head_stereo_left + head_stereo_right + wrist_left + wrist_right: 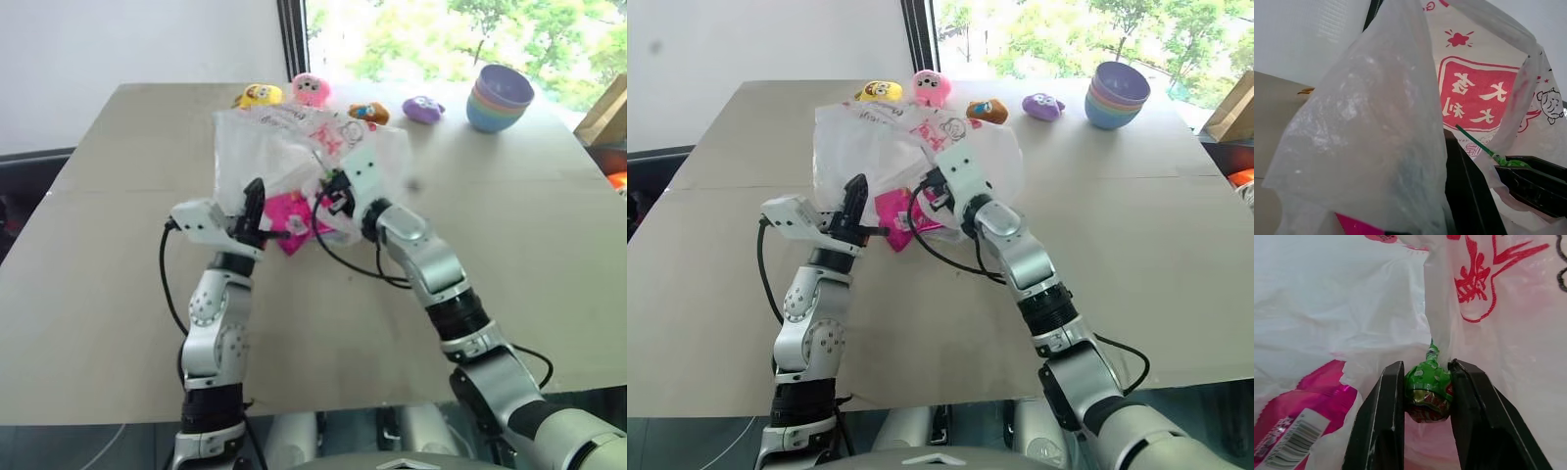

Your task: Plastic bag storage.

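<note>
From the head, the bag point(294, 157) is sitting mid-table, at twelve o'clock from both arms. The left gripper point(255, 211) is pinching its film, fully closed. Right wrist: the right gripper point(1425, 396) is clamping a green lollipop point(1427, 391) at the bag.

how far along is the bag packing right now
Done: a glossy magenta snack packet already lies in the large translucent-white plastic bag. In hand: the left gripper pinches the bag's edge, while the right gripper carries a green-wrapped lollipop at its mouth. Left: four small plush toys wait behind.
</note>
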Robot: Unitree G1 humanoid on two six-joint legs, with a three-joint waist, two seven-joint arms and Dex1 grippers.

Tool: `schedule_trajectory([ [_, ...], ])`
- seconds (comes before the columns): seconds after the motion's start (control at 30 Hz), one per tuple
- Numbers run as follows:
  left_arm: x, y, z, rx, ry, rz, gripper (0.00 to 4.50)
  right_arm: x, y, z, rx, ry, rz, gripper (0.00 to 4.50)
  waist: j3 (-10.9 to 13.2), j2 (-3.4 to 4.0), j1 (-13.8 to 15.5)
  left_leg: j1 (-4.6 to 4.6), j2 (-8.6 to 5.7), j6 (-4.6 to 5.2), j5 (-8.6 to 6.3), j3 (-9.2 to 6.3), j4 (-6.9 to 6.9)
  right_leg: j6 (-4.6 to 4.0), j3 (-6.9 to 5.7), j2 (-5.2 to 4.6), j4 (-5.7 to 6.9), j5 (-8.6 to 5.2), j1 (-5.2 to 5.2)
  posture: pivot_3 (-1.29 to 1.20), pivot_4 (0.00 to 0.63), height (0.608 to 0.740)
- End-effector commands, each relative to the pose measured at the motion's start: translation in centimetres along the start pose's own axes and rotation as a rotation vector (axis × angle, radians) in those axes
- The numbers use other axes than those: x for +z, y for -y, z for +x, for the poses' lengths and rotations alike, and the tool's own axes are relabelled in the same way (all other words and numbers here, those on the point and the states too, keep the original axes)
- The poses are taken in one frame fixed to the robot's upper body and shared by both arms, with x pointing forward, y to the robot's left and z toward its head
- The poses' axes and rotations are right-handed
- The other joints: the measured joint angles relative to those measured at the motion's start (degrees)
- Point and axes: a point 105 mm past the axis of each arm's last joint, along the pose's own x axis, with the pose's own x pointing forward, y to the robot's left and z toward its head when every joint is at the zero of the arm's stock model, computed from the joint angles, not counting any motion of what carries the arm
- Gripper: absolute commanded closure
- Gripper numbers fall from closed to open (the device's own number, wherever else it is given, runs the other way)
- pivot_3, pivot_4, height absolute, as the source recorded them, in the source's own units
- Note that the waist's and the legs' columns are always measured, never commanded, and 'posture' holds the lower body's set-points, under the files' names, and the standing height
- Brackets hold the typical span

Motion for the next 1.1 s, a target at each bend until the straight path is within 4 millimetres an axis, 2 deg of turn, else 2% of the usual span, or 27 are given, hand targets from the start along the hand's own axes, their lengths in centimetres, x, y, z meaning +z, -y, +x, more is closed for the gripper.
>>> schedule_trajectory([
  [0.03, 0.8, 0.3, 0.0, -0.013, 0.035, 0.015, 4.50, 0.8, 0.8, 0.0, -0.041, 0.036, -0.018, 3.73, 0.00, 0.00, -0.01, 0.00, 0.00, 0.00, 0.00, 0.00, 0.00, 0.00, 0.00, 0.00, 0.00, 0.00, 0.00, 0.00, 0.150, 0.740],
  [0.13, 0.7, 0.3, 0.0, -0.013, 0.030, 0.014, 4.50, 1.3, 0.9, 0.0, -0.042, 0.071, 0.045, 3.73, 0.00, 0.01, -0.01, 0.00, 0.00, 0.00, 0.00, 0.00, 0.00, 0.00, 0.00, 0.00, 0.00, 0.00, 0.00, 0.00, 0.150, 0.740],
  [0.27, 0.7, 0.2, 0.2, -0.016, 0.026, 0.019, 4.50, 3.9, -1.6, -0.5, 0.146, 0.175, 0.232, 3.73, 0.01, 0.01, -0.07, 0.00, 0.01, 0.00, 0.00, 0.00, -0.02, 0.00, 0.01, 0.01, -0.01, 0.00, 0.00, 0.00, 0.150, 0.740],
  [0.33, 0.7, 0.2, 0.2, -0.017, 0.027, 0.020, 4.50, 4.8, -2.7, -1.1, 0.239, 0.201, 0.231, 3.73, 0.01, 0.01, -0.03, 0.00, 0.03, 0.00, 0.00, -0.01, -0.02, 0.00, 0.00, 0.02, -0.02, 0.00, 0.00, 0.00, 0.150, 0.740],
  [0.43, 0.8, 0.1, 0.2, -0.020, 0.024, 0.024, 4.50, 6.4, -4.9, -3.2, 0.445, 0.229, 0.281, 3.73, 0.01, 0.01, 0.13, -0.03, 0.04, 0.02, -0.01, -0.06, -0.02, 0.00, -0.04, -0.01, -0.06, 0.00, 0.01, 0.00, 0.150, 0.740],
  [0.57, 0.7, 0.2, 0.1, -0.022, 0.019, 0.026, 4.50, 7.8, -6.4, -4.8, 0.590, 0.251, 0.317, 3.73, 0.01, 0.01, 0.09, -0.02, 0.01, 0.02, -0.01, -0.06, -0.02, 0.00, -0.04, -0.01, -0.05, 0.00, 0.02, 0.00, 0.150, 0.740],
  [0.67, 0.6, 0.3, 0.0, -0.026, 0.013, 0.025, 4.50, 8.4, -6.8, -5.2, 0.626, 0.249, 0.334, 3.73, 0.01, 0.01, 0.07, -0.01, 0.01, 0.02, -0.01, -0.08, -0.02, 0.00, -0.06, 0.01, -0.04, 0.00, 0.02, 0.00, 0.150, 0.740],
  [0.73, 0.6, 0.3, 0.0, -0.024, 0.012, 0.032, 4.50, 7.8, -5.4, -4.7, 0.541, 0.225, 0.275, 3.73, 0.01, 0.01, 0.07, -0.01, 0.01, 0.02, -0.01, -0.07, -0.02, 0.00, -0.06, 0.01, -0.03, 0.00, 0.02, 0.00, 0.150, 0.740],
  [0.8, 0.9, 0.0, -0.1, -0.014, 0.019, 0.038, 4.50, 6.5, -3.1, -4.5, 0.437, 0.177, 0.118, 3.73, 0.00, 0.00, 0.14, -0.01, -0.03, 0.02, -0.01, -0.07, -0.02, 0.00, -0.05, -0.01, -0.03, 0.00, 0.02, 0.00, 0.150, 0.740],
  [0.87, 1.1, -0.4, -0.2, -0.004, 0.021, 0.045, 4.50, 5.2, -0.8, -5.1, 0.381, 0.137, -0.045, 3.73, 0.00, -0.01, 0.51, -0.02, -0.08, 0.03, -0.01, -0.09, -0.01, 0.00, -0.08, -0.04, -0.06, 0.00, 0.04, 0.00, 0.150, 0.740],
  [0.9, 1.1, -0.5, -0.3, -0.002, 0.020, 0.047, 4.50, 5.0, 0.2, -5.5, 0.369, 0.127, -0.066, 3.73, 0.00, -0.01, 0.67, -0.03, -0.14, 0.04, -0.02, -0.12, 0.00, 0.01, -0.11, -0.08, -0.09, 0.00, 0.07, 0.00, 0.150, 0.740],
  [0.93, 1.0, -0.6, -0.3, 0.000, 0.018, 0.048, 4.50, 4.9, 1.3, -6.0, 0.351, 0.119, -0.075, 3.73, 0.01, -0.02, 0.68, -0.03, -0.15, 0.08, -0.04, -0.12, 0.00, 0.01, -0.10, -0.09, -0.13, 0.00, 0.08, 0.00, 0.150, 0.740],
  [1.0, 0.8, -0.6, -0.3, 0.001, 0.012, 0.048, 4.50, 5.5, 4.0, -7.0, 0.281, 0.136, -0.199, 3.73, 0.02, -0.01, 0.44, -0.03, -0.11, 0.08, -0.04, -0.09, -0.03, 0.01, -0.07, -0.05, -0.16, 0.00, 0.06, 0.00, 0.150, 0.740],
  [1.07, 0.6, -0.6, -0.3, 0.000, 0.009, 0.044, 4.50, 6.2, 5.4, -7.9, 0.260, 0.158, -0.284, 3.73, 0.03, 0.01, 0.44, -0.02, -0.08, 0.07, -0.04, -0.09, -0.09, 0.01, -0.09, -0.02, -0.17, 0.00, 0.05, 0.00, 0.150, 0.740],
  [1.1, 0.5, -0.5, -0.2, -0.004, 0.007, 0.040, 4.50, 6.8, 5.7, -8.4, 0.259, 0.183, -0.245, 3.73, 0.03, 0.01, 0.38, -0.02, -0.07, 0.07, -0.04, -0.10, -0.10, 0.01, -0.11, -0.01, -0.19, 0.00, 0.05, 0.00, 0.150, 0.740],
])
